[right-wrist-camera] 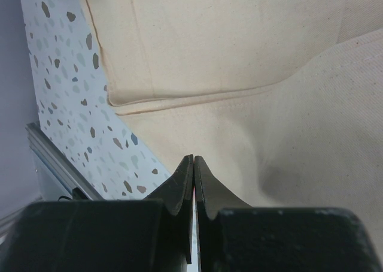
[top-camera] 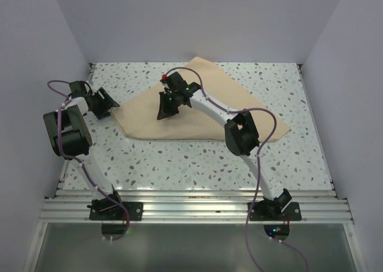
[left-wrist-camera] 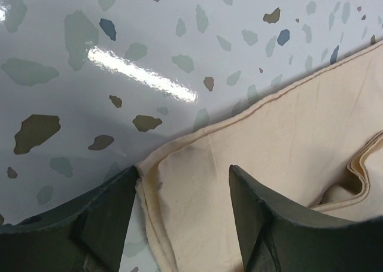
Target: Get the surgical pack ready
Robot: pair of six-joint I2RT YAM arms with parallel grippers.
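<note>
Left tool (left-wrist-camera: 184, 170) spread wide astride cloth (left-wrist-camera: 287, 134) corner; right tool (right-wrist-camera: 193, 160) closed, empty, above cloth

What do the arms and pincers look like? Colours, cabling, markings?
The left arm and right arm have white links, bulky black joint housings and black base plates. A purple cable runs along each. The left pincer and right pincer have dark matte tapering fingers. A red dot and green light show at the right wrist. No readable lettering.
</note>
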